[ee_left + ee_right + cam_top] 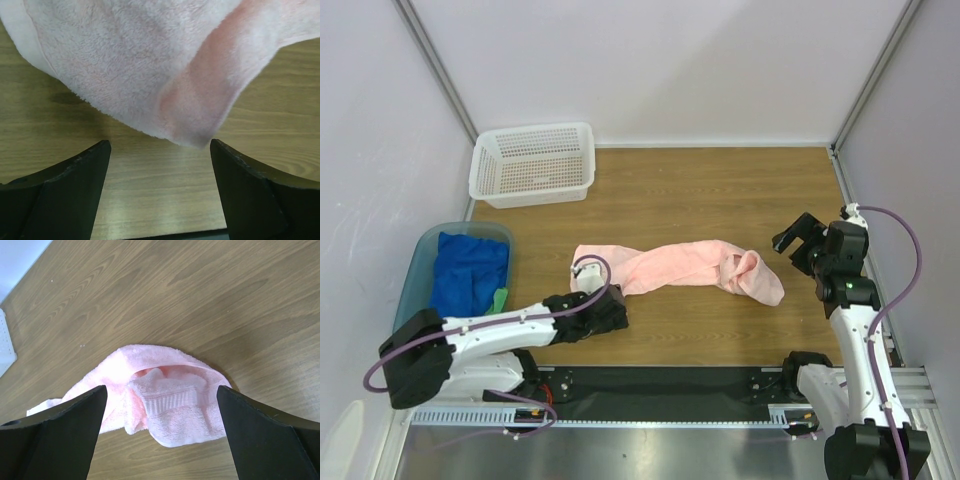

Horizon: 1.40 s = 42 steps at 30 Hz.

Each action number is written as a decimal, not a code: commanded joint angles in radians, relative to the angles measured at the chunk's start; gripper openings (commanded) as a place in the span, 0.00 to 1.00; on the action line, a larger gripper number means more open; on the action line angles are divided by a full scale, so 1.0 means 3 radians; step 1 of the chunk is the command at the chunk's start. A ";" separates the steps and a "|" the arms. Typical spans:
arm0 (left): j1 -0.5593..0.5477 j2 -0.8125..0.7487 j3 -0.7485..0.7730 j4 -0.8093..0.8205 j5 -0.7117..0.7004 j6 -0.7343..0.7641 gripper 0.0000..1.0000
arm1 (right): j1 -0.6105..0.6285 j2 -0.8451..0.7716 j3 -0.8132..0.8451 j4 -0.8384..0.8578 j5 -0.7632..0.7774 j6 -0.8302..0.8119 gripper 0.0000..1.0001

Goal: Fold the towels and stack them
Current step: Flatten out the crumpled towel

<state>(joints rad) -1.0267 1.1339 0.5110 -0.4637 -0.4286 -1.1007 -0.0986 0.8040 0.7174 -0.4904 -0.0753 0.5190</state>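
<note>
From the overhead view I see the pink towel lying loose on the wooden worktop. It is a rumpled band stretched from nine o'clock to three o'clock across the middle, not folded flat. Its three-o'clock end is bunched into a lump, and my right wrist camera shows a hemmed corner tucked up inside the fold there.

My left claw sits low at the towel's nine-o'clock end, reaching in from about seven o'clock. On the left wrist camera the jaws stand wide apart with bare wood between them. The towel's near edge lies just ahead of the tips at twelve o'clock, and I see neither finger touching it. This claw grips nothing.

My right claw hangs off the towel's three-o'clock end, raised above the worktop and apart from the cloth. Its jaws are spread wide with nothing in them, framing the bunched end below.

The blue towel lies crumpled in the translucent tub at the worktop's nine-o'clock edge. A bit of the green towel shows at the blue one's five-o'clock corner. The white perforated basket sits at eleven o'clock, near the back wall.
</note>
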 commanded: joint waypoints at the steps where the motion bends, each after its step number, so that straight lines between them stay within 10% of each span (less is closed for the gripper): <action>1: -0.0034 0.0197 0.0153 0.0104 -0.0222 -0.0140 0.84 | -0.0014 -0.0082 -0.0003 0.0004 -0.0020 -0.0063 1.00; 8: -0.0039 0.0413 0.0214 0.0221 -0.0386 -0.0151 0.73 | -0.0014 -0.0139 -0.0024 -0.0063 0.0031 -0.0083 1.00; 17: -0.0044 0.0510 0.0500 -0.0217 -0.0632 -0.0049 0.00 | -0.0014 -0.0062 -0.0110 -0.0017 -0.0020 -0.0038 1.00; 36: 0.0098 0.0127 0.1584 -0.1578 -0.1511 0.0852 0.00 | 0.0006 -0.0297 -0.0546 -0.0068 -0.0402 0.0107 0.87; 42: 0.0594 -0.0327 0.1427 -0.1243 -0.1308 0.0979 0.00 | 0.0460 -0.0568 -0.0218 -0.0282 -0.0251 -0.0089 0.77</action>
<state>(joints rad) -0.9115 1.1313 0.9401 -0.8948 -0.8230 -0.8528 -0.0357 0.6590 0.5709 -0.5575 -0.1543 0.5404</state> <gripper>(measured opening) 0.016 0.779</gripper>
